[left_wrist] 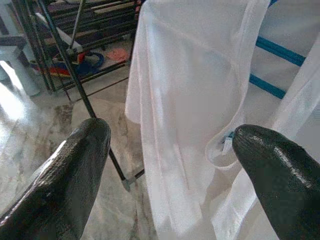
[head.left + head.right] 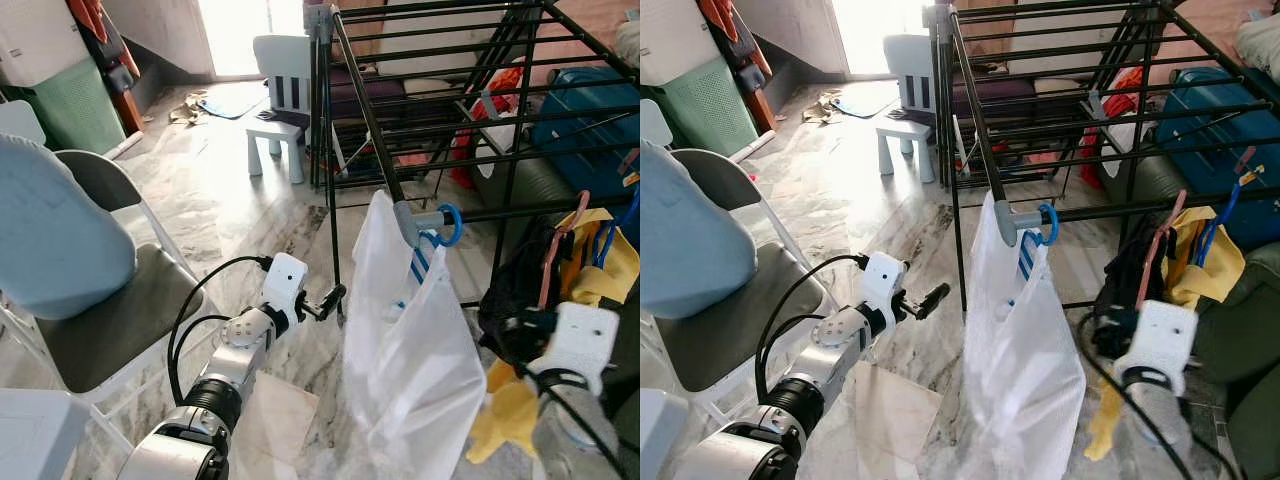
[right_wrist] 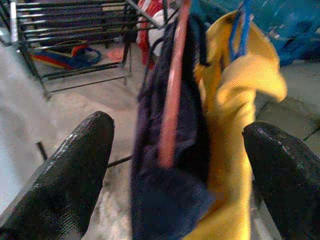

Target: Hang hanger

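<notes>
Marble-tile floor (image 2: 230,215), cluttered room, bright doorway at the back. Nearest on the robot's left: grey folding chair (image 2: 120,310) with a pale blue cushion (image 2: 50,235) leaning on its back. Left gripper (image 2: 330,298) is extended just short of the white garment (image 2: 410,350), fingers (image 1: 65,175) spread wide, nothing between them; wrist view has the white fabric and a rack leg in the gap. White garment hangs on a blue hanger (image 2: 440,235), whose hook is over the front lower rail of the black drying rack (image 2: 450,110), next to a grey joint. Right gripper (image 3: 175,165) is low on the right, fingers apart, bracketing a dark garment (image 2: 520,290) on a pink hanger (image 2: 560,250) with a yellow garment (image 2: 600,270) beside it; contact not clear, not clamped. Those two hang from the same rail further right. Behind the rack: blue suitcase (image 2: 590,110). Further back, white child's chair (image 2: 280,95) and a green hamper (image 2: 65,105) by the left wall.
</notes>
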Controlling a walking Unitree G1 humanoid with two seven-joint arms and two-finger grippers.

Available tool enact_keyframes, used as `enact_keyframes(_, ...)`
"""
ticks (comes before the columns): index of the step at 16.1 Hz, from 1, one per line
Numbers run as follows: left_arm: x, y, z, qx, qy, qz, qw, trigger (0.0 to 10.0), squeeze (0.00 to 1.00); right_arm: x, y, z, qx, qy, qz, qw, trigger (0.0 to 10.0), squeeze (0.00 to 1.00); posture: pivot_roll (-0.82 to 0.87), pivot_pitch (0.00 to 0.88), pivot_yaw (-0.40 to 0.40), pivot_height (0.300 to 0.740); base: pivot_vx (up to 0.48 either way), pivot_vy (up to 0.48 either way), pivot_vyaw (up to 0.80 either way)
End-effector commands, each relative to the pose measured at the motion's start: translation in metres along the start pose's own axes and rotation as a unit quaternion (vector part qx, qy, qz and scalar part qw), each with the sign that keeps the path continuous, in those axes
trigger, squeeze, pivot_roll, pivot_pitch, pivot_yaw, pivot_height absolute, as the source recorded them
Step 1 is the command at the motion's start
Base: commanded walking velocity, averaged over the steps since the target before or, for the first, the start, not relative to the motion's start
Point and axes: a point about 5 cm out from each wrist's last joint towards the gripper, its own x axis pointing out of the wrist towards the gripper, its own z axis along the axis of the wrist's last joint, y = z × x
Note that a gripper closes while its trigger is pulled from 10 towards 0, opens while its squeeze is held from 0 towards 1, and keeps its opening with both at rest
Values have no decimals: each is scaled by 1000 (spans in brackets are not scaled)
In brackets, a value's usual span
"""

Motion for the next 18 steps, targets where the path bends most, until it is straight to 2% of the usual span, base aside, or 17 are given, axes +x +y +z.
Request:
enact_keyframes(1,0,1,2,3,0,-5,1000,10000,0,6,-2,4,-3,-1,-3,1000,10000,1000,-100,0,84,740,0,0,0)
enact_keyframes(3,-1,0,0,2,3,-10,1000,10000,0,19,-5,4,-19,20,5,1000,10000,925,-98,0,83,740,0,0,0)
enact_keyframes(5,0,-2,-1,0,7,-17,1000,10000,0,33,-5,2,-26,39,15,999,10000,216,-97,0,81,740,0,0,0)
enact_keyframes(6,0,-5,-3,1,11,-26,1000,10000,0,47,-3,2,-27,54,19,998,10000,0,-91,0,78,740,0,0,0)
enact_keyframes(8,0,-5,-3,2,12,-28,1000,10000,0,57,-1,5,-27,59,18,998,10000,0,-85,0,76,740,0,0,0)
enact_keyframes(11,-1,-5,-4,3,17,-31,999,10000,0,62,1,1,-22,72,22,997,10000,0,-80,0,73,740,0,0,0)
enact_keyframes(14,-1,-7,-6,3,21,-37,999,10000,0,65,2,-12,8,103,36,994,10000,0,-82,0,73,740,0,0,0)
enact_keyframes(16,-1,-9,-7,1,23,-43,999,10000,0,68,4,-17,10,121,51,991,10000,0,-82,0,73,740,0,0,0)
enact_keyframes(17,0,-11,-6,1,22,-45,999,10000,0,71,-1,-20,8,131,34,991,0,0,-78,0,68,740,0,0,0)
enact_keyframes(18,0,-11,-6,2,22,-46,999,10000,0,72,-3,-20,10,132,28,991,0,0,-77,0,68,740,0,0,0)
